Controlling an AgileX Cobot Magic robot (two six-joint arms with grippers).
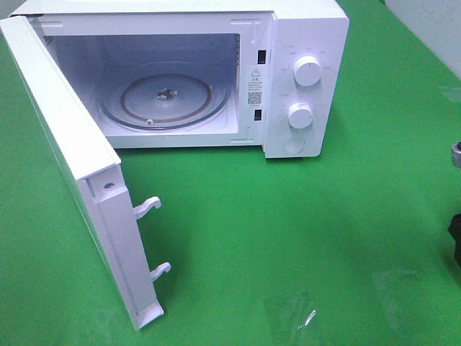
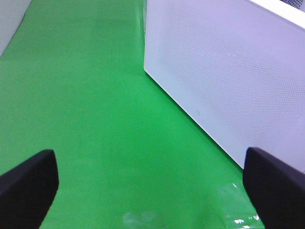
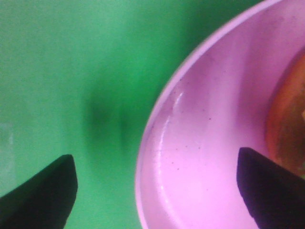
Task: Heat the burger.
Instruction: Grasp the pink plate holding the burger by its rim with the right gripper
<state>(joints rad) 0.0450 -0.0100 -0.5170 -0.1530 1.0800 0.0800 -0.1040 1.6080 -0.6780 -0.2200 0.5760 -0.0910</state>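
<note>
**Q:** High view. Risks?
**A:** The boxy white microwave oven [image 1: 302,72] has its white hinged door [image 1: 65,166] swung wide. The round clear glass turntable [image 1: 166,97] is bare. No burger shows here, so it must sit off to my right. The door's latch hooks jut out over the open ground, and I judge a low carry could snag on them. The flat bright green table cover [image 1: 288,231] is glossy, with glare patches near the front. Of the room I see only a pale surface past the far right corner.

**Q:** Left wrist?
**A:** My left gripper [image 2: 152,191] is spread wide with nothing between the jaws. It hovers over the cover beside the door's perforated outer face. A swing that way would likely knock the door.

**Q:** Right wrist?
**A:** My right gripper [image 3: 157,191] is also spread wide and grasps nothing. It straddles the rim of the shallow, round, plastic-looking pink plate [image 3: 152,143], one finger over green and one over the dish. Contact: cannot tell. The golden-brown burger [image 3: 288,119] sits on the plate, blurred at the frame edge. Pinching one rim may tilt the plate and slide the burger off. The plate could also skid on this slick cover.
</note>
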